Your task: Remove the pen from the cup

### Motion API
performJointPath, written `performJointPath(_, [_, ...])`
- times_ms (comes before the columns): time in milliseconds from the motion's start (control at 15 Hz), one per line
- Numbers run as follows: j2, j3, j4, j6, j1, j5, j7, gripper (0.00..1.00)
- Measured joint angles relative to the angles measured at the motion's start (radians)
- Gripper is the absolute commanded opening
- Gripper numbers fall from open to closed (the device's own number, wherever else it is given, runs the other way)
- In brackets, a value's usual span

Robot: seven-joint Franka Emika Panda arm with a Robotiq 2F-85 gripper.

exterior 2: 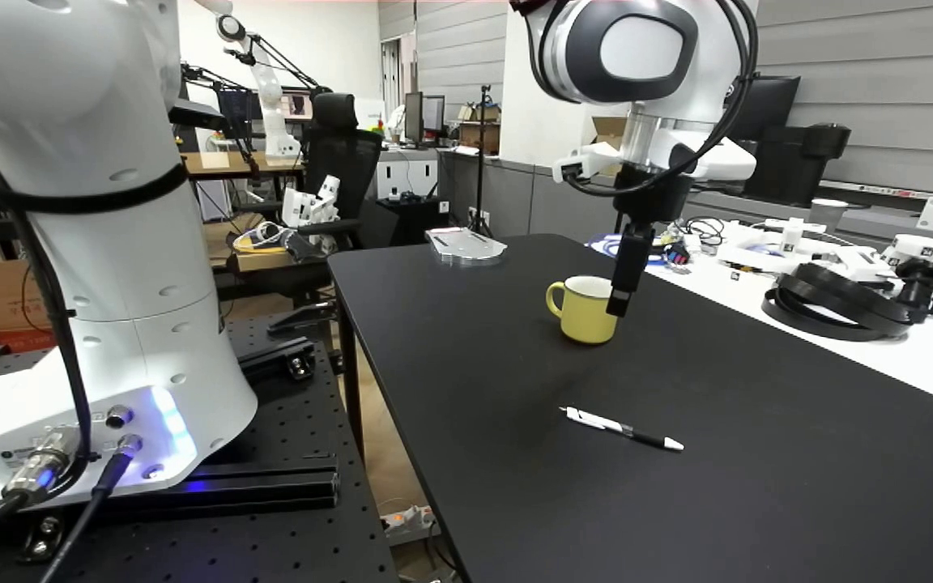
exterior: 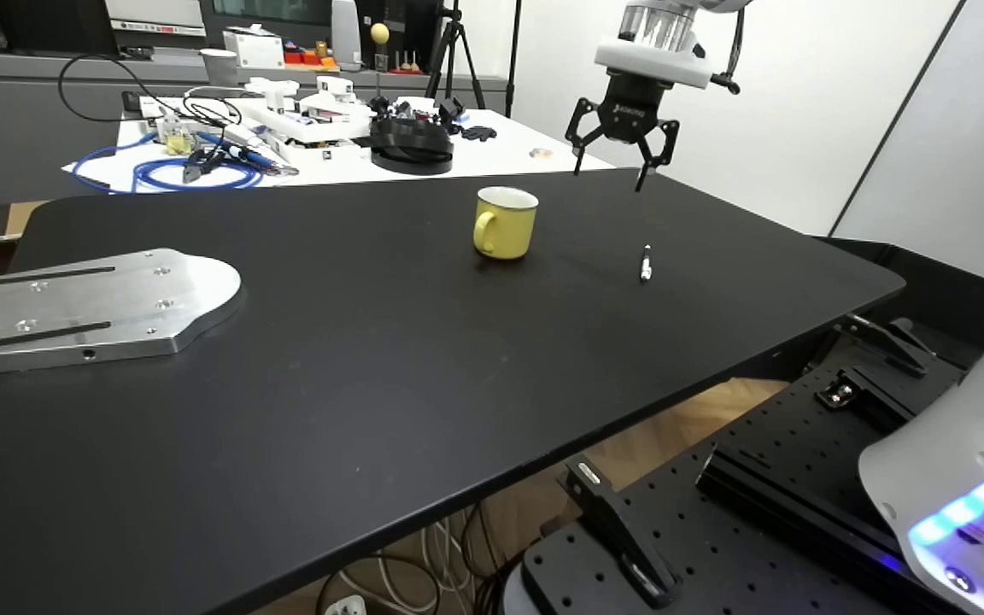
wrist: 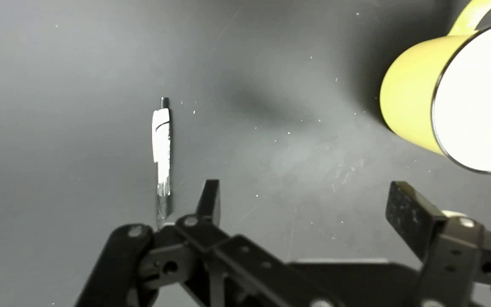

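The yellow cup (exterior: 511, 232) stands upright on the black tabletop in both exterior views (exterior 2: 584, 314). In the wrist view the cup (wrist: 414, 96) is at the upper right, partly cut off, its white inside showing no pen. The white-and-black pen (exterior 2: 614, 427) lies flat on the tabletop, apart from the cup. It also shows in an exterior view (exterior: 646, 266) and at the left of the wrist view (wrist: 163, 149), its lower end hidden by a finger. My gripper (exterior: 608, 177) is open and empty above the table. Its fingers (wrist: 305, 200) point down, between pen and cup in the wrist view.
A silver metal plate (exterior: 108, 303) lies at the far end of the black table (exterior: 355, 410), also seen in an exterior view (exterior 2: 466, 245). A white table (exterior: 492, 154) with cables, white parts and a black coiled strap (exterior: 411, 145) adjoins behind. The robot base (exterior 2: 102, 324) stands beside the table edge.
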Motion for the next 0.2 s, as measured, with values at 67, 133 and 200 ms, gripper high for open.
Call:
performJointPath(67, [-0.001,0.001,0.0,-0.002,0.0,0.002,-0.003,1.0])
performJointPath(133, [-0.001,0.001,0.0,-0.003,0.0,0.002,-0.004,1.0])
performJointPath(200, [-0.001,0.002,0.0,-0.003,0.0,0.002,-0.004,1.0])
